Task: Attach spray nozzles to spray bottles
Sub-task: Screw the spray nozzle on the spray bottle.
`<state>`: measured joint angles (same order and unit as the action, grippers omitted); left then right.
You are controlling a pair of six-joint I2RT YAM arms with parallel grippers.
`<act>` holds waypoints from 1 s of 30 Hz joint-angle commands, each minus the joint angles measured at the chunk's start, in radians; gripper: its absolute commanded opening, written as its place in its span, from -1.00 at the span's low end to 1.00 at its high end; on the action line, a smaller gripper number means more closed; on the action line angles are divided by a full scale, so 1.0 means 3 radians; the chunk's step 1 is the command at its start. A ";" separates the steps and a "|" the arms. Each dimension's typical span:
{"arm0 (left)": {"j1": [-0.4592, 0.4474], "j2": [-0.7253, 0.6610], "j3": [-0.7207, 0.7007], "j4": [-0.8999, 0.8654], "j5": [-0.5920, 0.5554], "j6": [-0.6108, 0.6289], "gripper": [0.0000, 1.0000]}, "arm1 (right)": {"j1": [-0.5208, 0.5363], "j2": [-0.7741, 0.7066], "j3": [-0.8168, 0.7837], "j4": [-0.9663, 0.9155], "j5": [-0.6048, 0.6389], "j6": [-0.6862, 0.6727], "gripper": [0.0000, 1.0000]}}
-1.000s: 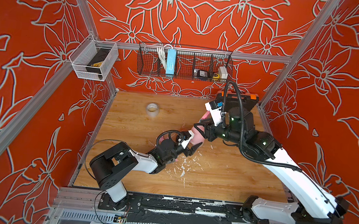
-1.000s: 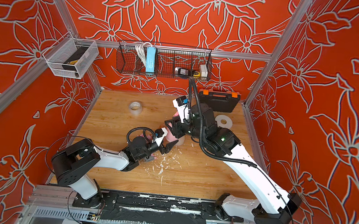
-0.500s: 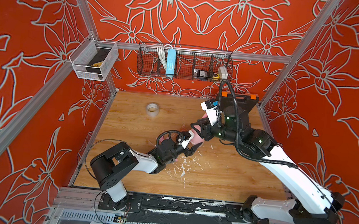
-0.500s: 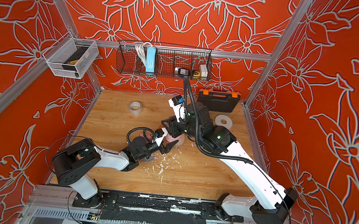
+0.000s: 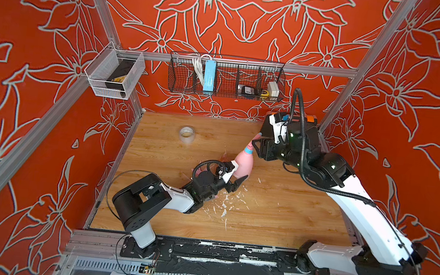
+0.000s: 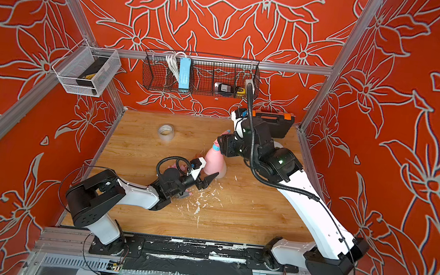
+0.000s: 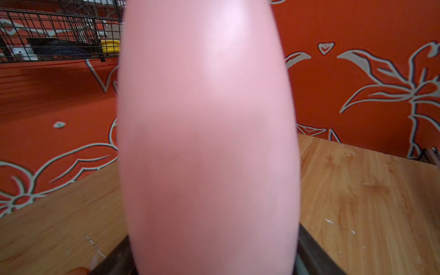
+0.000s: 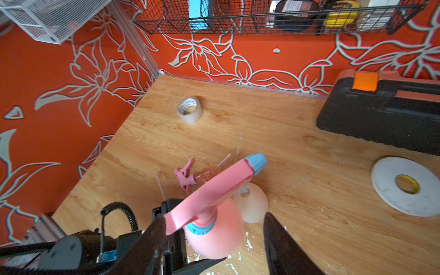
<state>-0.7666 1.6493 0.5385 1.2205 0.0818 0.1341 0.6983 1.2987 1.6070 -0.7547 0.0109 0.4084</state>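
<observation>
The opaque pink spray bottle (image 5: 243,164) (image 6: 215,164) stands upright mid-table and fills the left wrist view (image 7: 207,142). My left gripper (image 5: 238,174) (image 6: 208,173) (image 7: 212,269) is shut on its lower body. A pink-and-blue spray nozzle (image 8: 221,185) (image 5: 249,149) sits on the bottle's neck. My right gripper (image 8: 214,216) (image 5: 256,144) hovers over it, open, a finger on each side of the nozzle. Behind it stand a cream-white bottle (image 8: 252,204) and a translucent orange bottle (image 8: 207,173), with an all-pink nozzle (image 8: 184,177) lying beside them.
A clear tape roll (image 5: 187,132) (image 8: 189,110) sits at the back left. A flat white tape roll (image 8: 407,185) and a black-and-orange case (image 8: 381,114) (image 6: 272,124) are at the back right. A wire basket (image 5: 226,78) hangs on the back wall. White flecks litter the table.
My right gripper has opened, letting go of the pink-and-blue nozzle, and has drawn back a little to the right. The left gripper and pink bottle have not moved.
</observation>
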 commanded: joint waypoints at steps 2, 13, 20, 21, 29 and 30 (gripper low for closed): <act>0.0014 -0.0077 -0.0026 0.0124 -0.0066 0.0054 -0.20 | -0.0006 0.0244 0.0368 -0.0517 0.0057 0.0091 0.41; -0.0001 -0.0106 -0.0041 0.0076 -0.0063 0.0075 -0.20 | 0.0038 0.0489 0.0603 -0.0787 0.0129 0.0081 0.36; -0.0015 -0.0098 -0.0021 0.0058 -0.0063 0.0095 -0.20 | 0.0045 0.0587 0.0716 -0.0794 0.0116 0.0115 0.36; -0.0022 -0.0098 -0.0015 0.0055 -0.0063 0.0099 -0.20 | 0.0049 0.0617 0.0740 -0.0789 0.0088 0.0121 0.36; -0.0028 -0.0133 0.0000 0.0016 -0.0082 0.0136 -0.20 | 0.0121 0.0791 0.0873 -0.0837 0.0047 0.0162 0.29; -0.0032 -0.0140 0.0000 0.0009 -0.0084 0.0136 -0.20 | 0.0127 0.0789 0.0871 -0.0832 0.0052 0.0167 0.25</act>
<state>-0.7719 1.6440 0.5293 1.1969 0.0631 0.1532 0.7265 1.5318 1.8389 -0.9760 0.0246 0.4381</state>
